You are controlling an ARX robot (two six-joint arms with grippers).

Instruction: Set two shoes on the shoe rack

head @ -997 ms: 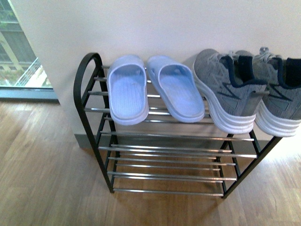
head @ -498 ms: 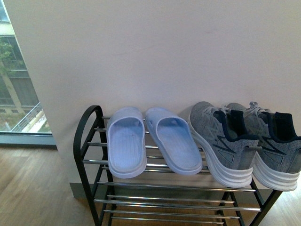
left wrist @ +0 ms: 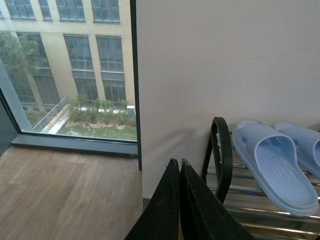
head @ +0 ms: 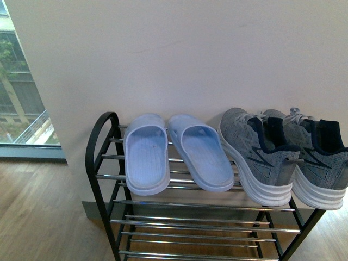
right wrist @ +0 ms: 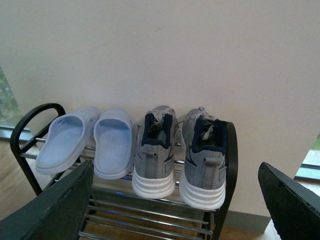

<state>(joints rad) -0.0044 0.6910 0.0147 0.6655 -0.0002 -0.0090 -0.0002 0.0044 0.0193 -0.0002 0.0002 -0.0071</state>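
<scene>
I read the job as finished: both grey sneakers (head: pixel 258 157) (head: pixel 318 163) sit side by side on the top tier of the shoe rack (head: pixel 100 163), at its right end, toes toward the wall and heels toward me, soles resting on the chrome bars. To their left on the same tier lies a pair of pale blue slippers (head: pixel 174 155) (already there, not my concern). Nothing seems left but to back the arms off. My left gripper (left wrist: pixel 179 165) has its jaws pressed together and empty, hanging near the rack's left arch. My right gripper (right wrist: pixel 175 200) has its jaws spread wide, nothing between them, facing the sneakers from well back. Compared with a second ago, the front view has tilted slightly down: less wall, more floor, shoes unmoved.
</scene>
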